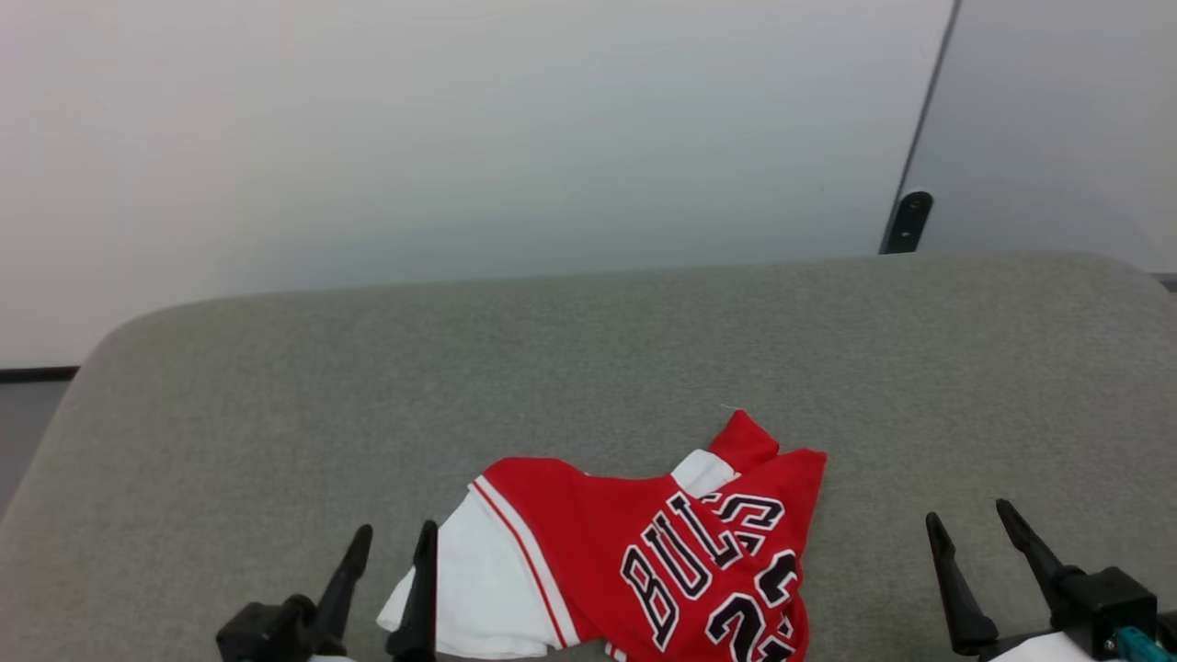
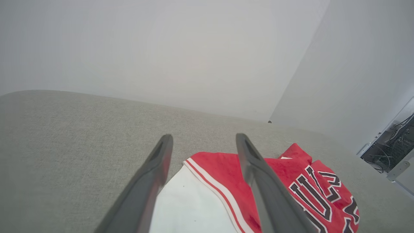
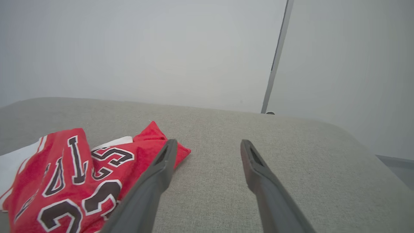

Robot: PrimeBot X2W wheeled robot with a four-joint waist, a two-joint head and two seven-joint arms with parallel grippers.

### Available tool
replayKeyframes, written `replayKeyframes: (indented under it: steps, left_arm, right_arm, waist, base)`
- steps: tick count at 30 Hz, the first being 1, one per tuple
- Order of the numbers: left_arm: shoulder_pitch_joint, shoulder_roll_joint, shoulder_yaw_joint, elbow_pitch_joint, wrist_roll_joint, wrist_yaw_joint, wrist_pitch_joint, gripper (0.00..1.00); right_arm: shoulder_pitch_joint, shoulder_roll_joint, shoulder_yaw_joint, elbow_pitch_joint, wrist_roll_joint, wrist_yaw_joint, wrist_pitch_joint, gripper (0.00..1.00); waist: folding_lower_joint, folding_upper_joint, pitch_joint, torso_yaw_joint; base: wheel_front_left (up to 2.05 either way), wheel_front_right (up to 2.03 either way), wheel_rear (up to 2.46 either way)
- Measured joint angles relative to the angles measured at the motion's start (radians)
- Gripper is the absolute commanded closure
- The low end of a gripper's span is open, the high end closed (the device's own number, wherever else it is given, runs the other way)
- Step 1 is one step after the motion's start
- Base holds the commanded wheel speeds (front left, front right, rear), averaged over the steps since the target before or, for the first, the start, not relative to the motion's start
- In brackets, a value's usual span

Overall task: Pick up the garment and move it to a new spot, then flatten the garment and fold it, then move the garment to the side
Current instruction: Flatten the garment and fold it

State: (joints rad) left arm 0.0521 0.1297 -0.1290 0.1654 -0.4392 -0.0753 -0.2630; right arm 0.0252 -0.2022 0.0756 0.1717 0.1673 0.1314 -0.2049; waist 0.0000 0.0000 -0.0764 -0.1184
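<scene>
Lying bunched: small red jersey-style shirt (image 1: 644, 552) with white sleeves

Nearest, the dark-fingered left gripper (image 1: 395, 530) at the sleeve's edge and the right gripper (image 1: 967, 512), well apart, both stand spread wide, empty. The shirt rests on a grey fabric cushion (image 1: 552, 368); beyond, a pale wall (image 1: 460, 138).

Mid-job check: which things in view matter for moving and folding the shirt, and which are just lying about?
Job:
- garment, crumpled on the grey padded surface
- left claw, open
- right claw, open, holding nothing

Just there:
- dark fitting at the wall seam
- cabinet of cables, off the surface's edge
</scene>
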Motion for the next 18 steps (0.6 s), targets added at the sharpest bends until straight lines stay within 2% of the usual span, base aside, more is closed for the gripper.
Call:
replayKeyframes:
  steps: [4,10,18]
  left_arm:
    - [0.0,-0.006,0.018,0.009,0.029,-0.023,0.0,0.0]
    - [-0.006,-0.001,0.019,0.017,0.095,-0.04,0.0,0.0]
    - [-0.012,0.006,0.073,0.013,0.115,-0.044,0.0,0.0]
  right_arm:
    - [0.0,0.019,-0.009,0.034,-0.001,0.0,-0.019,0.0]
    - [-0.01,0.022,-0.02,0.061,-0.006,0.0,-0.03,0.0]
    - [-0.045,-0.001,0.028,0.087,0.054,0.0,0.041,0.0]
  waist:
    - [0.0,0.0,-0.006,-0.004]
    - [0.0,0.0,-0.012,0.027]
    - [0.0,0.0,-0.017,0.087]
  base:
    - [0.0,0.0,0.0]
    - [0.0,0.0,0.0]
    - [0.0,0.0,0.0]
